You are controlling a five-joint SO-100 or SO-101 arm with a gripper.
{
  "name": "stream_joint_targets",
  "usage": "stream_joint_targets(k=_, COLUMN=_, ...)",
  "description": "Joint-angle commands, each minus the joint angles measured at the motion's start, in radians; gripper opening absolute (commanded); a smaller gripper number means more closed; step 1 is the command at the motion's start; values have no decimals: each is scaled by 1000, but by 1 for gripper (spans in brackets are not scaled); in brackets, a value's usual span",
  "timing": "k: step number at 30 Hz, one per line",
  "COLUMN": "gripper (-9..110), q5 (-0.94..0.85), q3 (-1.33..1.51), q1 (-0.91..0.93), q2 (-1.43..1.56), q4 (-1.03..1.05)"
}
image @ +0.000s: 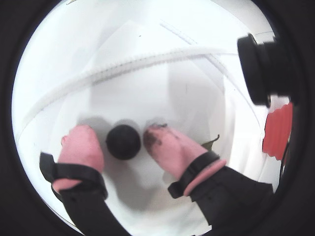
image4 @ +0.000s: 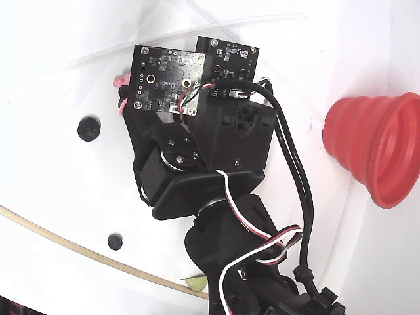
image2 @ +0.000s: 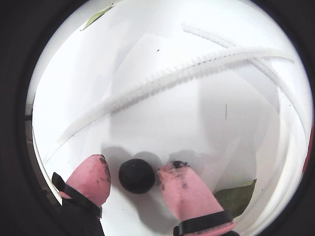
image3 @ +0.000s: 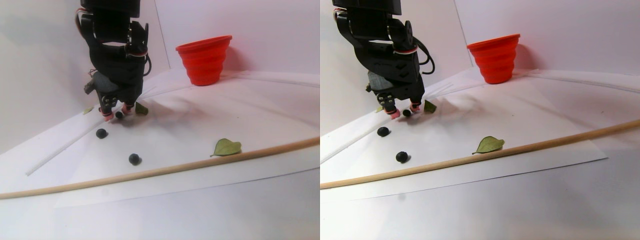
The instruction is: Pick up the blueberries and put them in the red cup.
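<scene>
Pink fingertips (image: 81, 145) (blueberry (image: 123, 141) between)

Plain white walls (image3: 260, 20) meet in a corner behind a white table (image3: 200, 210), evenly lit; a large white paper sheet (image3: 190, 125) covers it.

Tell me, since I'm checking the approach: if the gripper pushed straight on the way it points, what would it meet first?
Probably the blueberry sitting between its jaws, then the white sheet right beneath; the gripper points down at it.
</scene>
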Motion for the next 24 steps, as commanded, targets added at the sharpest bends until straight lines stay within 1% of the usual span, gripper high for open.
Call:
stream_joint_targets(k=1, gripper=18, q5=-15, q3=-32, q1=-44, q2=6, q4=-29)
stream_joint_targets(k=24, gripper=11, q5=-23, q3=-12, q1=-35, q2=21, q4=-28)
